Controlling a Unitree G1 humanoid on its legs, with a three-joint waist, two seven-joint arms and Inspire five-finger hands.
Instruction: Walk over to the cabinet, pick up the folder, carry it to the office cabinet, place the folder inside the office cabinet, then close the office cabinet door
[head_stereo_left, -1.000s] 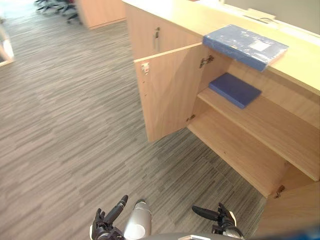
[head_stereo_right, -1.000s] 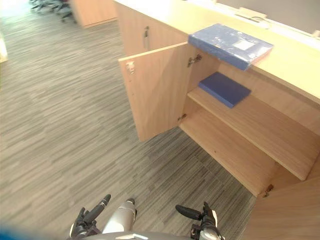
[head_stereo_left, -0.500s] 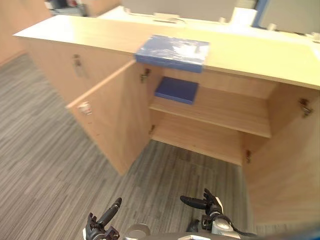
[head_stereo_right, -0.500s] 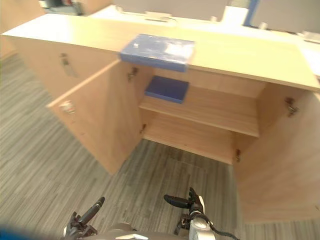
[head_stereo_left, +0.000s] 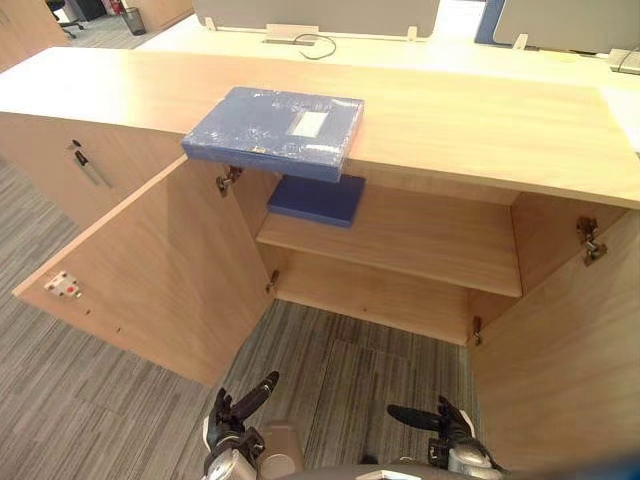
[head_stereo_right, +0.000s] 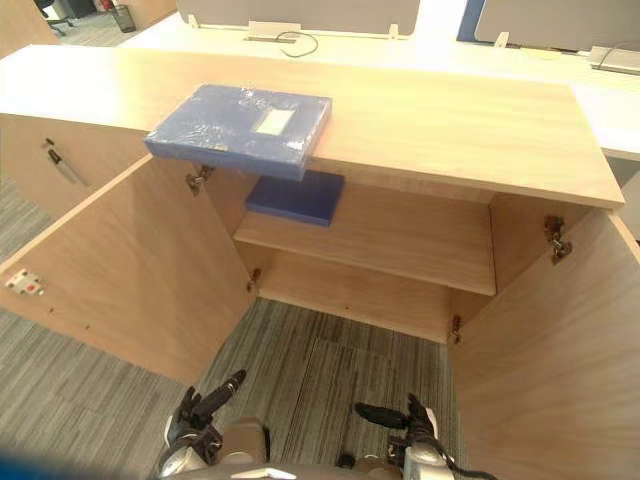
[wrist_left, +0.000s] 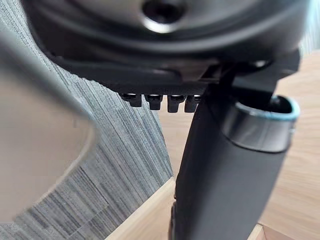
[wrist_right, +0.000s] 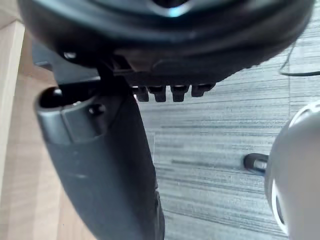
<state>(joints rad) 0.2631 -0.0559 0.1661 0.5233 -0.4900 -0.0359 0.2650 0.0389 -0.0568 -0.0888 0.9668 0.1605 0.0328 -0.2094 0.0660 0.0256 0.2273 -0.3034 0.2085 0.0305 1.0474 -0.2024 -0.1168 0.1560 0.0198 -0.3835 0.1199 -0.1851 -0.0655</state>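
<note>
A: Two blue folders, so which one counts?

B: By my reading, the folder (head_stereo_left: 275, 130) lying flat on the cabinet top (head_stereo_left: 480, 120), its front edge hanging just over the lip above the open left door (head_stereo_left: 150, 270). The second folder (head_stereo_left: 318, 198) already sits on the shelf (head_stereo_left: 420, 240) inside.

A: And the hands?

B: Both are low and well apart from it, fingers loosely straight, nothing in either. The left hand (head_stereo_left: 232, 420) is almost directly below the folder. The right hand (head_stereo_left: 445, 425) is off to the side, below the open compartment.

A: So left is nearer?

B: Yes, though the folder's long axis runs roughly along the cabinet front (slightly skewed), so I'd judge that a reach up and forward, with a hand toward each short end, would suit it.
</note>
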